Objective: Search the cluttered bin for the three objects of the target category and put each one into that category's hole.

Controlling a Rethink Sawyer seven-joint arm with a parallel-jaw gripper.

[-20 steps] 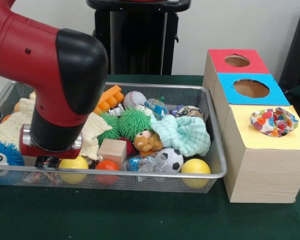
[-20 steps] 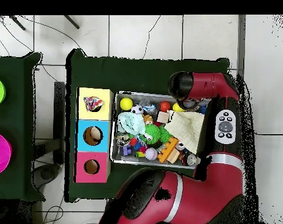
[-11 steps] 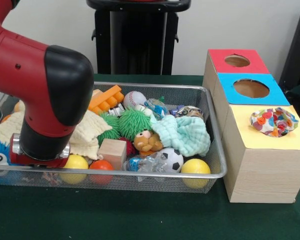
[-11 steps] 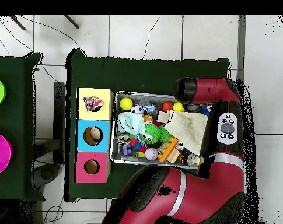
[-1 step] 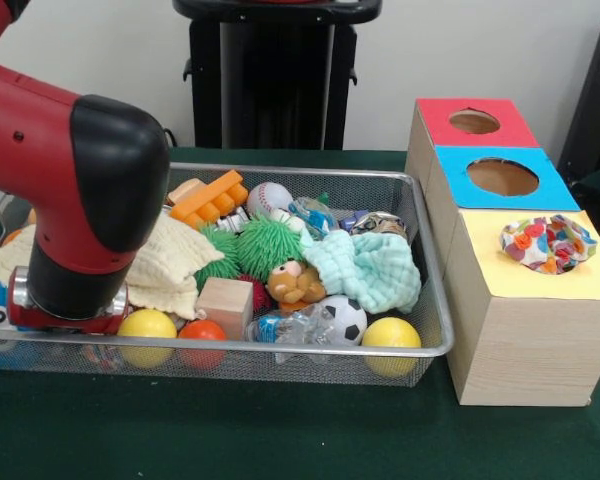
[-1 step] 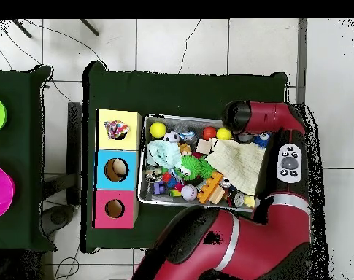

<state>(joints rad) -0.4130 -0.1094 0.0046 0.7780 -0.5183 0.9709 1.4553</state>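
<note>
Shifted since a second ago: arm [image 5: 70, 190], now further toward the bin's [image 5: 420, 215] left end, front view; yellow ball [image 5: 147, 325] and orange ball [image 5: 202, 331] uncovered. Pincer hidden; its state cannot be told. Patterned cloth [image 5: 548, 243] lodged in the yellow hole, right of the bin.

Overhead view: arm [image 6: 263, 117] over the bin's [image 6: 144, 157] right end; cream cloth [image 6: 236, 164] inside; box [image 6: 117, 169] left of the bin.

Even, bright light (perhaps overhead)
</note>
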